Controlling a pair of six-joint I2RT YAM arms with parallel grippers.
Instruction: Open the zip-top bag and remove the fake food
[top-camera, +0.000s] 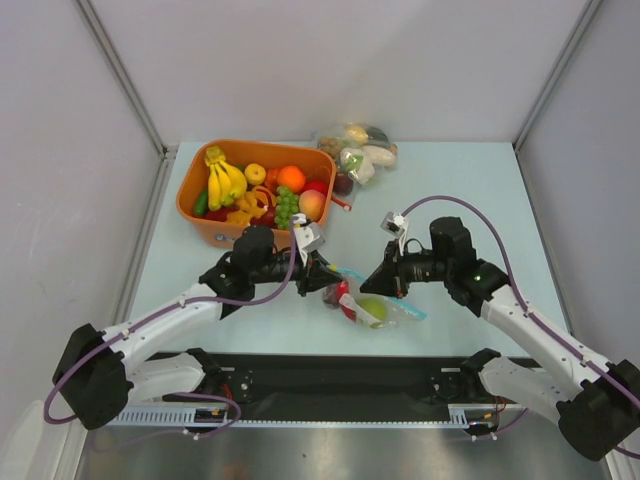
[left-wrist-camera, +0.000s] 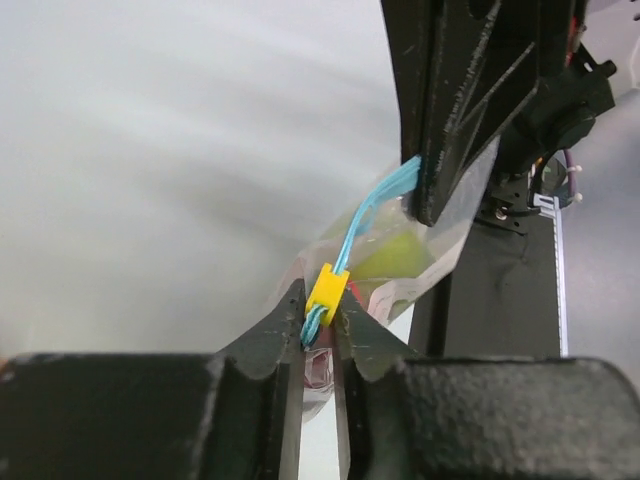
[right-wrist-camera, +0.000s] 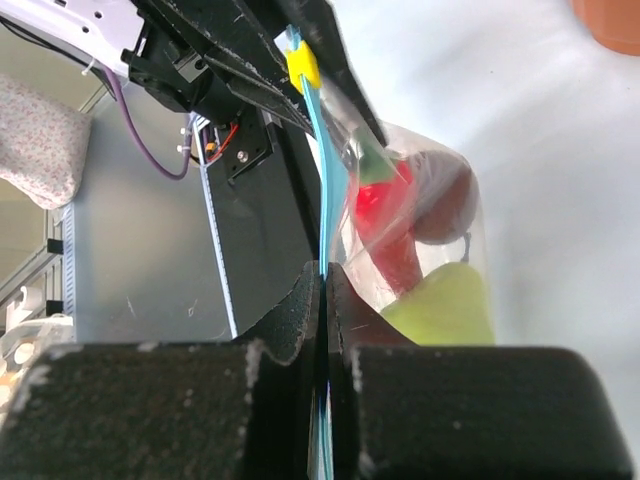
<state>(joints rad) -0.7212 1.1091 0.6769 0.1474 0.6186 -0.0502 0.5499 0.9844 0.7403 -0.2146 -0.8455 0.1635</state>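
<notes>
Crowding over the zip-top bag (top-camera: 375, 308), both arms hid only the top of it from the top camera; whether its underside rested on the counter (top-camera: 470, 190) or hung just clear could not be told. From the left wrist, the food was a blur behind creased film, with only a yellow-green patch readable. The bag's far edge was cut off in the right wrist view.

The left end effector (left-wrist-camera: 318, 325) was clamped on the pale blue zip strip (left-wrist-camera: 375, 205) just below a small yellow slider (left-wrist-camera: 327, 288). The right end effector (right-wrist-camera: 322, 285) was pinched tight on the same strip farther along. The strip ran between them, roughly left to right across the counter's near middle, with the pouch sagging off it.

The bag was thin, clear, crinkled plastic. Through it showed a smooth light green pear-like piece (right-wrist-camera: 445, 300), a glossy red chili (right-wrist-camera: 385, 205) and a dark maroon round fruit (right-wrist-camera: 445, 195), pressed close together.

Behind stood an orange tub (top-camera: 195, 190) of fruit and a lumpy clear bag (top-camera: 360, 150).
</notes>
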